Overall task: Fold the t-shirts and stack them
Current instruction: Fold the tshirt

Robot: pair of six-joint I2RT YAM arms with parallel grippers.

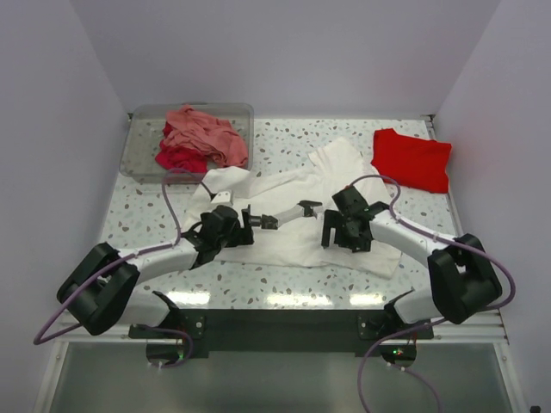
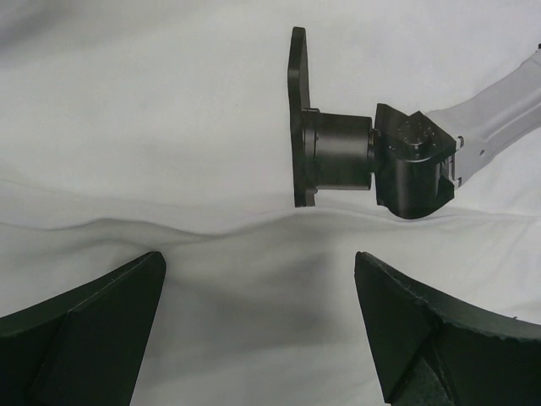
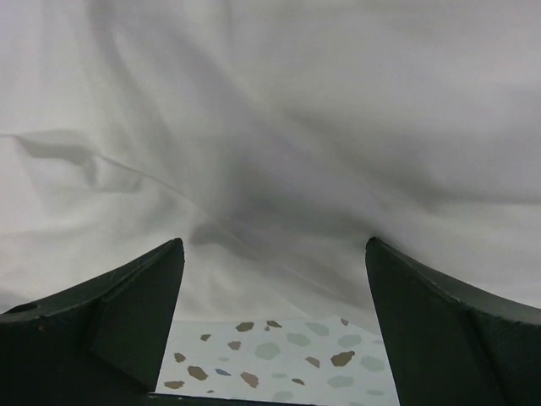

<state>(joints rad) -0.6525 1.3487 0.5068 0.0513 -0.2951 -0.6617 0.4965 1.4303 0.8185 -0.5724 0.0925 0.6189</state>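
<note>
Overhead view, clock directions taken from the table centre, 12 o'clock at the far edge.

- The white t-shirt [image 1: 293,185] is spread over the middle of the speckled table [image 1: 138,211]. It is rumpled rather than flat. One lobe is drawn out toward 10 o'clock and another toward 1 o'clock, and the near edge runs out toward 4 o'clock.
- The red t-shirt [image 1: 411,159] lies as a compact block at 2 o'clock. It is set apart from the white one, with bare table between them.
- A clear bin [image 1: 142,146] stands at 10 to 11 o'clock. A salmon-pink t-shirt [image 1: 202,129] is bunched inside it, with a crimson t-shirt [image 1: 176,159] on its 8 o'clock side.
- The left arm [image 1: 155,256] is reached in from 8 o'clock and the right arm [image 1: 413,237] from 4 o'clock. Both wrists are over the white cloth.

Left wrist view:
- The left gripper [image 2: 259,258] is seen released, its fingers spread wide with nothing between them.
- White cloth fills the view, with a soft ridge running from 9 to 3 o'clock.
- A black joint [image 2: 406,165] of a separate grey-and-black piece is seen at 1 to 2 o'clock above the cloth.
- Contact between fingers and cloth cannot be determined.

Right wrist view:
- The right gripper [image 3: 275,245] is likewise released, its fingers wide apart and nothing grasped.
- The cloth edge is found just past the fingertips, with a strip of bare table at 6 o'clock between them.
- Creases are seen converging toward the centre.
</note>
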